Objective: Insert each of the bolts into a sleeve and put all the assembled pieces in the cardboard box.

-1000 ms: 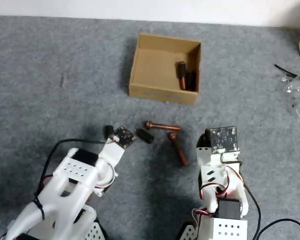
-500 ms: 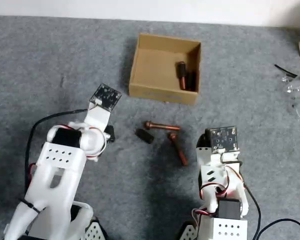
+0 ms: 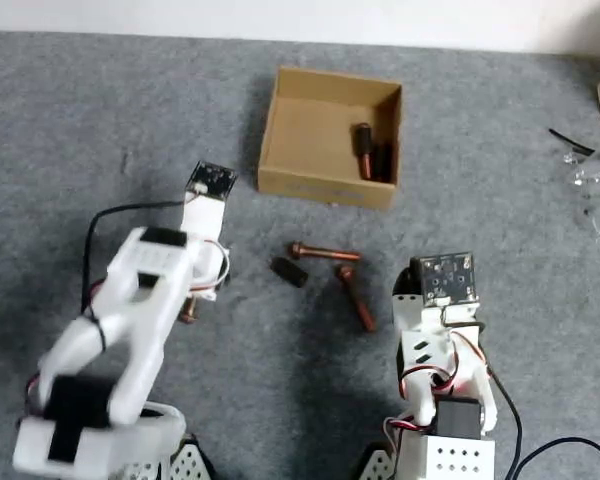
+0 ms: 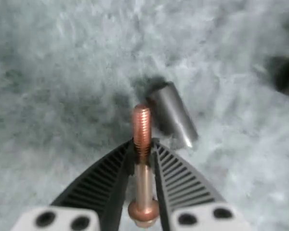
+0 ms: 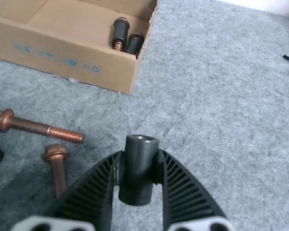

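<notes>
My left gripper [image 4: 143, 144] is shut on a copper bolt [image 4: 141, 127], whose threaded tip sticks out past the fingers. Just beyond the tip a dark sleeve [image 4: 172, 118] lies on the carpet. My right gripper [image 5: 137, 166] is shut on a black sleeve [image 5: 137, 168] held upright with its bore showing. Two loose bolts [image 3: 323, 251] [image 3: 357, 297] and another black sleeve [image 3: 288, 271] lie between the arms. The cardboard box [image 3: 325, 188] holds two assembled pieces.
The left arm [image 3: 150, 290] stands over the carpet left of the loose parts, and the right arm [image 3: 437, 290] is to their right. Cables and clear plastic bits [image 3: 585, 165] lie at the far right edge. Grey carpet covers the table.
The left arm has moved forward, its wrist turning over. The right arm and the loose bolts have not moved.
</notes>
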